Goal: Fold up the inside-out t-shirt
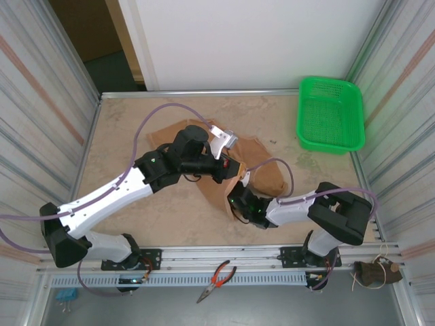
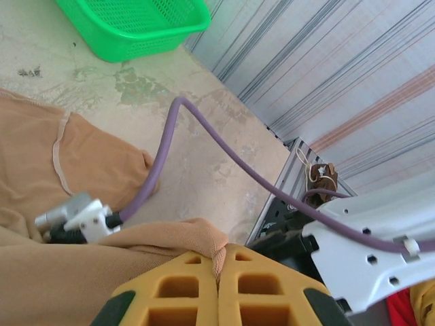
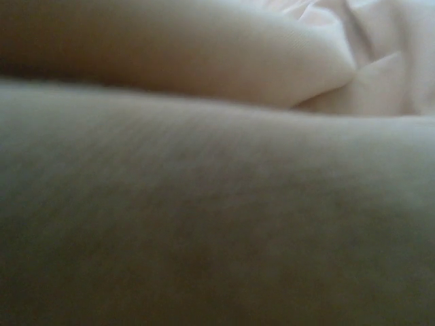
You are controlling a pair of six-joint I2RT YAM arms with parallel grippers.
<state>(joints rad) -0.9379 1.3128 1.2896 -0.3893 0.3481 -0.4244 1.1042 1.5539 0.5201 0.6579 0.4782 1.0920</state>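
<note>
**Both arms at the tan shirt**

The left gripper (image 1: 228,166) has its yellow padded fingers (image 2: 183,285) pressed together, with a ridge of the tan thin-fabric t-shirt (image 1: 266,170) pinched between them. The rest of the cloth lies rumpled to either side of it on the beige stone-patterned table (image 1: 122,136). Just beside it, on the near side, the right gripper (image 1: 239,198) sits low at the shirt's crumpled edge with its jaws together. I cannot tell whether any cloth is caught in them, though fabric lies close against its wrist camera. A green plastic mesh basket (image 1: 329,115) stands well beyond both grippers, off to their right and apart from the shirt.
</note>
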